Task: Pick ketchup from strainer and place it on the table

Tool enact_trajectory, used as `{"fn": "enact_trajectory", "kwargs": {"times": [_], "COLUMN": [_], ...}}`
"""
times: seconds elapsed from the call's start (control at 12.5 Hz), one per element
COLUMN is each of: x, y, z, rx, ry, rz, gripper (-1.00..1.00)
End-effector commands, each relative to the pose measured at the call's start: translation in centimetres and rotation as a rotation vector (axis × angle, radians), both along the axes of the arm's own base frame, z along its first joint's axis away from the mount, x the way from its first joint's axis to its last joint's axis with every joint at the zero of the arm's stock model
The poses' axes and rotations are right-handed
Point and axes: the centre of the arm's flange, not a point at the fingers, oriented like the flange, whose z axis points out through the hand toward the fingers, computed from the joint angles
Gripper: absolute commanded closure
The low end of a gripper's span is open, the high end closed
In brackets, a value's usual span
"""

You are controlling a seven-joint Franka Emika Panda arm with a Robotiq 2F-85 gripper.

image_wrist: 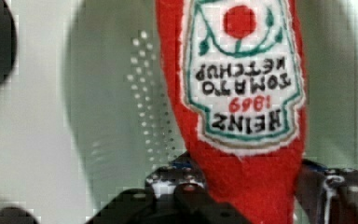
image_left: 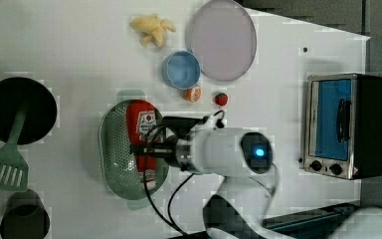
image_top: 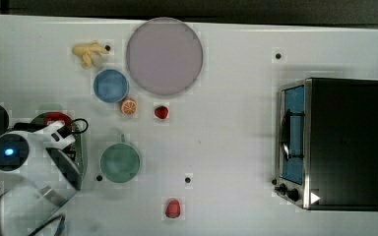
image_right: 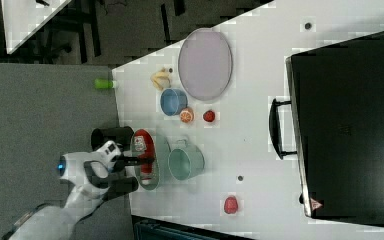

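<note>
Lying lengthwise in the strainer (image_left: 117,164), the ketchup (image_left: 140,130) sits near the tabletop edge closest to the robot's base, with the teal mug (image_top: 120,162) just beside the strainer toward the middle of the table (image_top: 226,147). The gripper (image_wrist: 251,191) reaches down over about the middle of the bottle, and in the wrist view its dark fingers (image_wrist: 177,186) stand on either side of the red body, pinching it just below the label. Whether the bottle has left the mesh yet is hard to judge, since the arm covers much of it in the top view. The wrist view shows a fuzzy, stitched surface with an embroidered-looking label, so this is probably a soft, stuffed toy and not hard plastic. It should therefore be light and in no danger of breaking, but squashy: the fingers may sink into it, and the long body could droop or swing once raised. Its cloth skin ought to give good friction. This hold near the middle of the bottle, across its narrow width, should balance it well, and a slow lift should keep it from catching on the strainer's rim.
</note>
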Motion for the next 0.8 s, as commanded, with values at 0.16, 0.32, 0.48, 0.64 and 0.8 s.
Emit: {"fn": "enact_trajectory", "kwargs": {"times": [0.16,0.32,0.48,0.64,0.8], "x": [3.4,4.8,6.5,8.2,9.6], "y": [-2.6,-6.6,-11.1,-15.9,-21.0], "z": [12.2,14.9,16.8,17.6,17.3], "rx": [-0.004,-0.053,-0.088,-0.120,-0.145], "ry": [-0.093,-0.077,-0.092,-0.081,-0.052], "rz": [-0.162,-0.243,-0.307,-0.383,-0.456], "gripper": [-0.12,-0.12,-0.12,-0.12,-0.12]}}
